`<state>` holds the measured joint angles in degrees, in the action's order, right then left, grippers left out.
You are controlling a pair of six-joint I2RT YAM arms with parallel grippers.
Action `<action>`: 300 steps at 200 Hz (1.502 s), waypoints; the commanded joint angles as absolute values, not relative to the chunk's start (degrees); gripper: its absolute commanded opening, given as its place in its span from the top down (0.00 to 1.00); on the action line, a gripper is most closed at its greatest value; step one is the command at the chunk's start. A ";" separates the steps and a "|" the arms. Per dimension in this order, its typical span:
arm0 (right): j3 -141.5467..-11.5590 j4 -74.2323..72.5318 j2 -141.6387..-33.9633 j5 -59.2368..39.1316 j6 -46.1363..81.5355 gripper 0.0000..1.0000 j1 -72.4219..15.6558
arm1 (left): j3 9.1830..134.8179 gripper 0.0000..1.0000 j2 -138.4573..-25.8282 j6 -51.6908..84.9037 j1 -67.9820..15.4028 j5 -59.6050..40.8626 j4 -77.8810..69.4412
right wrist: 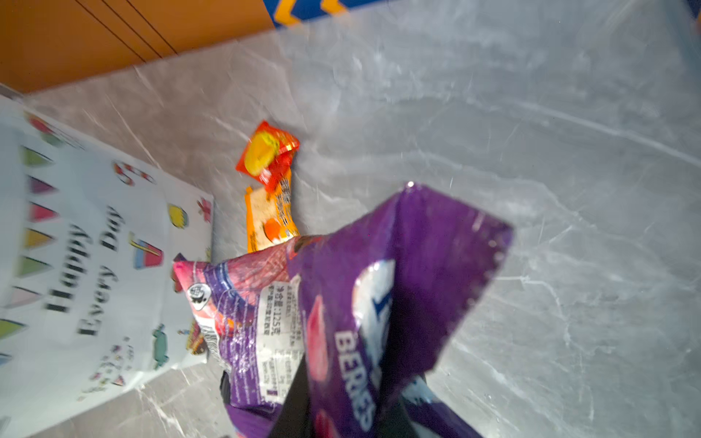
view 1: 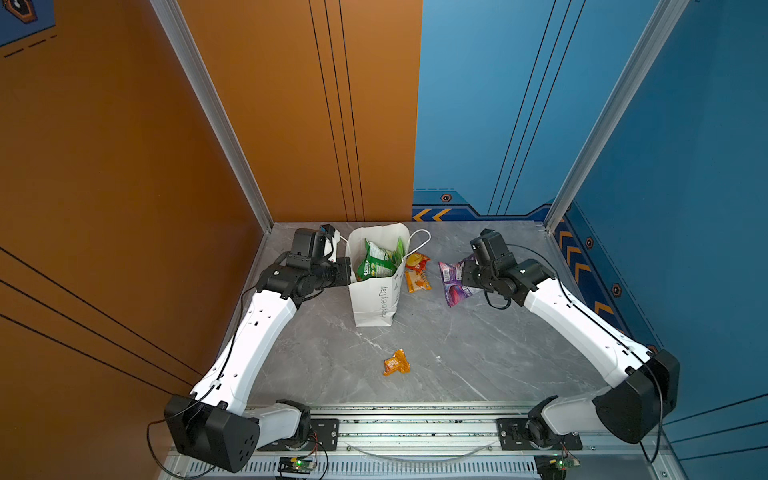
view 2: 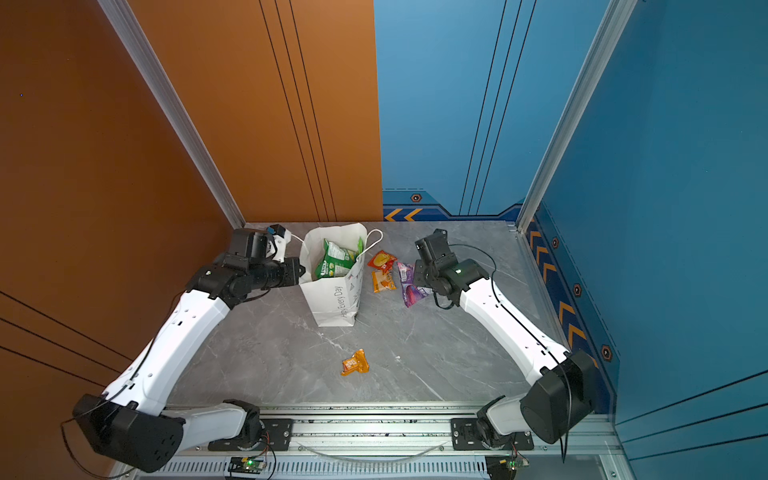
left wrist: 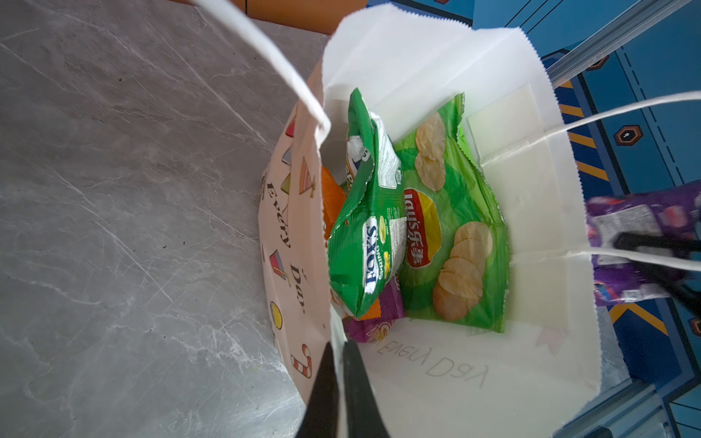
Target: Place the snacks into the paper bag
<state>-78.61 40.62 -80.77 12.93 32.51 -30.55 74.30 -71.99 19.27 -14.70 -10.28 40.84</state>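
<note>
Both top views: paper bag [view 1: 370,303] standing open at rear of surface [view 1: 457,353].
Left wrist: left fingers [left wrist: 322,394] pinching bag rim, closed on it; Lay's chips [left wrist: 466,212] and green Fox's packet [left wrist: 360,242] sitting inside.
Right wrist: right fingers [right wrist: 297,402] clamping purple berries packet [right wrist: 417,246] beside bag.

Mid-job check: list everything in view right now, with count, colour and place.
paper bag: one, white, upright, rear middle of table
Lay's packet: one, green, inside paper bag
Fox's packet: one, green-white, inside, overlapping the Lay's
buried purple packet: one, purple, low in bag, partly hidden
buried orange packet: one, orange, low in bag, partly hidden
berries bag: one, purple, right of paper bag, gripped
red-yellow packet: one, red-yellow, between paper bag and berries bag
flat orange packet: one, orange, beside the red-yellow one
small orange packet: one, orange, alone, front middle
table: one, grey marble
left tool: one, black, shut on paper bag's rim
right tool: one, black, shut on berries bag
</note>
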 commanded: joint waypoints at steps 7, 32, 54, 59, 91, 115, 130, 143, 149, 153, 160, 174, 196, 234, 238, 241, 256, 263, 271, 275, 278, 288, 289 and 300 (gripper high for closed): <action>-87.40 43.48 -79.29 24.48 32.77 1.00 -33.80 | 74.22 1.00 -70.19 18.46 -15.53 -8.90 37.44; -95.92 44.99 -81.23 29.50 30.24 1.00 -37.51 | 74.01 1.00 -69.63 18.37 -16.04 -8.02 37.44; -103.65 45.77 -83.88 32.73 27.50 1.00 -39.73 | 74.10 1.00 -69.74 18.26 -16.35 -8.17 37.44; -105.91 46.08 -84.54 33.14 26.94 1.00 -41.46 | 74.15 1.00 -69.78 18.28 -16.35 -8.30 37.44; -115.49 46.23 -88.88 37.16 22.45 1.00 -45.30 | 74.14 1.00 -69.57 18.26 -16.76 -8.34 37.44; -123.12 46.49 -93.05 38.75 19.09 1.00 -48.14 | 74.19 1.00 -69.37 18.19 -16.91 -8.57 37.44; -127.59 46.44 -95.99 39.48 16.87 1.00 -50.01 | 74.20 1.00 -69.17 18.19 -17.04 -8.61 37.44; -131.30 46.75 -98.68 40.84 15.08 1.00 -51.68 | 74.26 1.00 -69.07 18.11 -17.10 -8.66 37.44; -133.10 47.12 -100.00 41.34 14.42 1.00 -52.37 | 74.18 1.00 -69.08 18.11 -17.06 -8.64 37.44; -134.16 47.34 -100.74 41.66 14.00 1.00 -52.83 | 74.19 1.00 -69.07 18.11 -17.10 -8.69 37.49; -135.75 47.46 -101.92 42.10 13.25 1.00 -53.54 | 74.19 1.00 -69.01 18.15 -17.13 -8.64 37.44; -138.05 47.29 -104.02 42.86 11.84 1.00 -54.87 | 74.26 1.00 -68.99 18.04 -17.17 -8.70 37.44; -140.40 46.96 -106.73 42.72 10.35 1.00 -56.21 | 74.19 1.00 -69.04 18.11 -17.25 -9.08 37.24; -142.61 46.76 -110.85 43.07 8.49 1.00 -57.98 | 74.13 1.00 -68.86 18.02 -17.42 -9.16 37.18; -142.66 46.74 -111.19 43.07 8.42 1.00 -58.09 | 74.12 1.00 -68.79 18.04 -17.48 -9.15 37.10; -142.67 46.76 -111.47 43.00 8.37 1.00 -58.17 | 74.16 1.00 -68.73 18.03 -17.46 -9.21 37.09; -142.70 46.81 -112.78 42.72 8.21 1.00 -58.49 | 74.05 1.00 -68.64 17.92 -17.53 -9.29 37.00; -142.68 46.95 -113.44 42.63 8.16 1.00 -58.60 | 74.00 1.00 -68.64 17.93 -17.56 -9.28 36.92; -142.65 47.05 -114.15 42.50 8.02 1.00 -58.75 | 74.05 1.00 -68.64 17.93 -17.53 -9.15 36.91; -142.70 47.09 -114.46 42.39 7.87 1.00 -58.80 | 74.01 1.00 -68.64 17.91 -17.56 -9.16 36.91; -142.68 47.15 -114.66 42.20 7.74 1.00 -58.88 | 74.00 1.00 -68.64 17.92 -17.51 -9.18 36.91; -142.88 47.51 -115.56 40.85 7.40 1.00 -58.97 | 74.01 1.00 -68.64 17.93 -17.53 -9.16 36.91; -142.89 47.57 -115.65 40.73 7.39 1.00 -58.97 | 74.01 1.00 -68.64 17.93 -17.55 -9.15 36.91; -143.59 48.74 -116.79 40.38 7.29 1.00 -59.06 | 74.01 1.00 -68.60 17.81 -17.55 -9.18 36.91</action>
